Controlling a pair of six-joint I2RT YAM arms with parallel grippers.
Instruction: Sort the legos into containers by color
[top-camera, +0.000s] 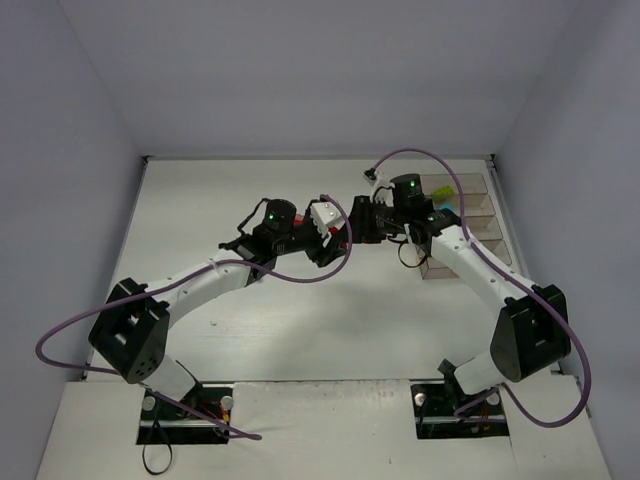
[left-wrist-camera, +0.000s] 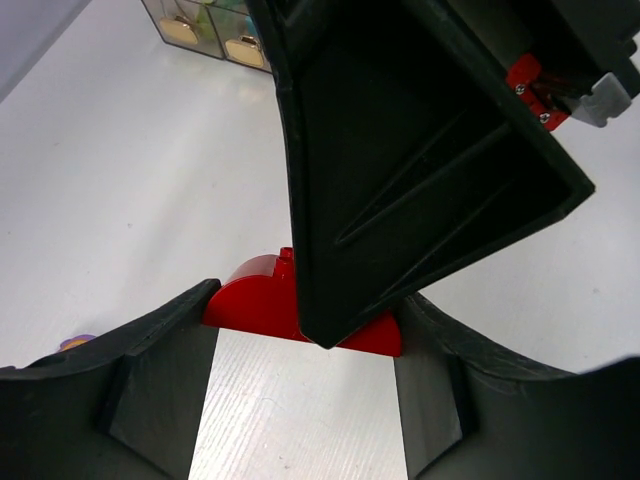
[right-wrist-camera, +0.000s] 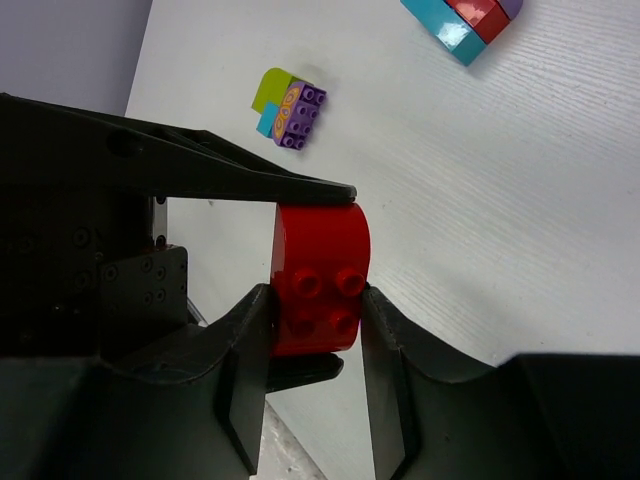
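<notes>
The red brick (right-wrist-camera: 318, 275) sits right between the right pincer (right-wrist-camera: 315, 320) fingers. Both are pressed flat on its sides, with the studs facing the wrist cam. The left pincer (left-wrist-camera: 305, 325) has it too, one finger on each of the other two faces, so both pincers are clamped on the same brick.

There's zero slack around it. The pincers are nose to nose, and the right one's body fills about a third of the left cam. Past the tips it's bare table (right-wrist-camera: 500, 200), loads of room.

The brick hangs well clear of the table.

A purple/lime/teal clump (right-wrist-camera: 285, 105) lies well beyond the right pincer's tips. A teal-and-red clump (right-wrist-camera: 470, 20) is cut off by the frame edge. The bins (left-wrist-camera: 205, 30) are well ahead of the left pincer, cropped, contents blurry.
</notes>
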